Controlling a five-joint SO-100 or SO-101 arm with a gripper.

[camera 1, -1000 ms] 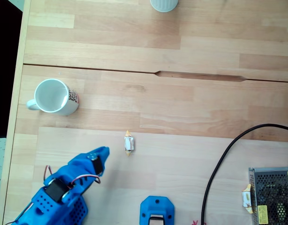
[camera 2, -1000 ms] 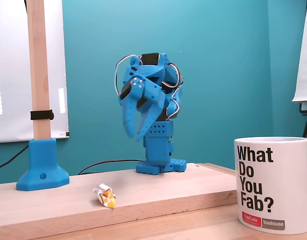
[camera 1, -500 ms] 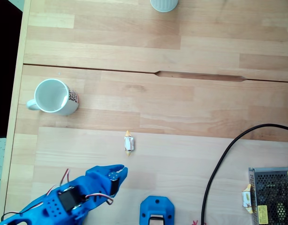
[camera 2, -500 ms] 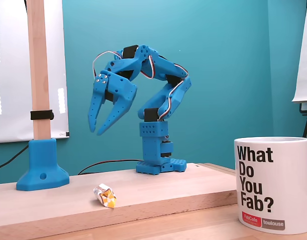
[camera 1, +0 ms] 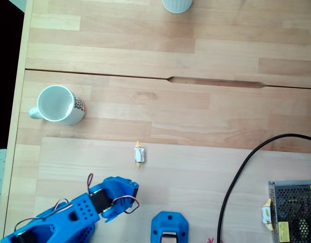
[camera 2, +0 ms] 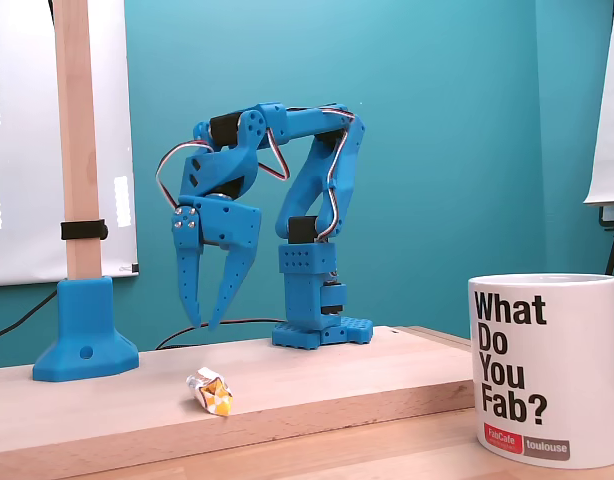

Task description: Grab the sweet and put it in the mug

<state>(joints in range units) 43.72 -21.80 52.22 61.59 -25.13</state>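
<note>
**Gripper parted above the board, sweet lying free**

The wooden table (camera 1: 196,55) is seen from above in a fixed view, made of light planks with a seam running across it. In the low fixed view, a raised board (camera 2: 287,385) is seen carrying the arm's base.

The blue arm (camera 2: 307,200) is folded over at its elbow, with the wrist turned down. The gripper (camera 2: 205,322) is pointed downward with its two fingers parted and nothing between them; its tips are held clear of the board, above and behind the sweet as the low fixed view shows it.

The mug (camera 1: 58,105) is stood upright near the left edge of the table in the top view, mouth open and handle to the left. In the low view the mug (camera 2: 547,365) is found at the right foreground, with dark lettering on its side.

A black cable (camera 1: 236,177) is curved across the lower right of the top view.

The sweet (camera 1: 139,155) is lying on the table, well apart from the mug and near the gripper (camera 1: 126,195). In the low view the sweet (camera 2: 211,391) is rested on the board's front part.
</note>
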